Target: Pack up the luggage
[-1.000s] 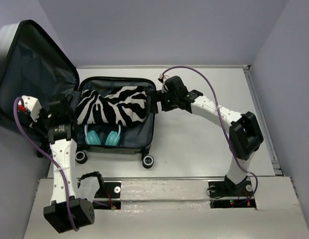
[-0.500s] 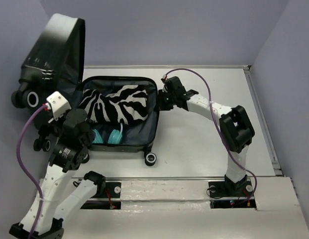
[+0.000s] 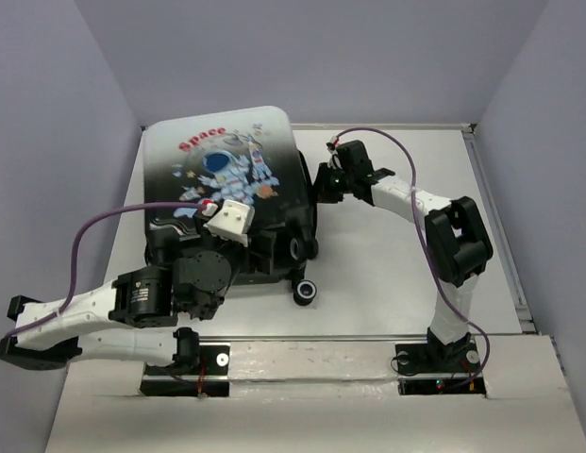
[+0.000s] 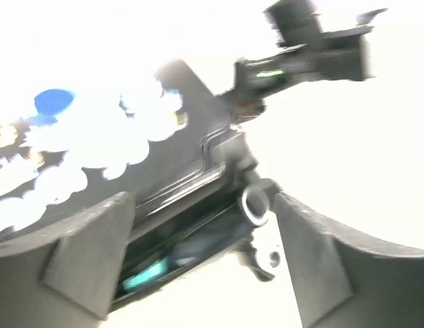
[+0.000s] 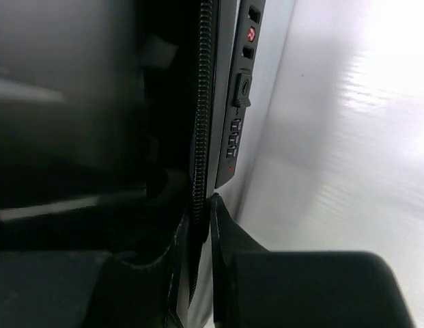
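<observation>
The luggage (image 3: 226, 160) lies with its astronaut-printed lid lowered over the base. My left gripper (image 3: 274, 250) is open at its front edge, beside the lid. In the left wrist view the left gripper (image 4: 201, 266) faces the narrow gap between lid and base of the luggage (image 4: 184, 157), where something turquoise (image 4: 147, 277) shows inside. My right gripper (image 3: 326, 184) is at the right side of the case. In the right wrist view the right gripper (image 5: 201, 205) is shut on the zipper rim of the luggage (image 5: 205, 102), just below the combination lock (image 5: 240, 89).
A black wheel (image 3: 306, 290) sticks out at the case's front right corner, also seen as the wheel (image 4: 256, 203) between my left fingers. The table (image 3: 396, 255) is bare white to the right. Purple walls close in on both sides and behind.
The lid has swung from open at the left down over the base, covering the zebra pouch and headphones. My left gripper let go and opened. The right gripper closed on the right rim.
</observation>
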### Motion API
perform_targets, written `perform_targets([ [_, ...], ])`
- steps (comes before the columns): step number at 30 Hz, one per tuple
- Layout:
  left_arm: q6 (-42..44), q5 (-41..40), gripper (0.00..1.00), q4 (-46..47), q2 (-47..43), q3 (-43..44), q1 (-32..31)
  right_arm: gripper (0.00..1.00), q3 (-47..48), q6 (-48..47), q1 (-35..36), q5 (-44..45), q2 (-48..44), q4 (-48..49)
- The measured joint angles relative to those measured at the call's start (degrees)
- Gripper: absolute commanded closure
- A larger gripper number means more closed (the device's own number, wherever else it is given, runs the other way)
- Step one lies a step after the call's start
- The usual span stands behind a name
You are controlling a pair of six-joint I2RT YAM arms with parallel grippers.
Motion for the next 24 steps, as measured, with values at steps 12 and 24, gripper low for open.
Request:
perform_targets([
  [12, 5.3, 3.2, 0.21, 13.8, 2.6, 15.9, 2.3, 0.58, -5.6, -4.0, -11.2, -0.2, -8.7, -6.4],
  [24, -3.3, 39.0, 0.18, 9.9, 30.3, 38.8, 64.3, 0.93, -9.0, -5.9, -10.5, 5.0, -33.2, -10.3],
])
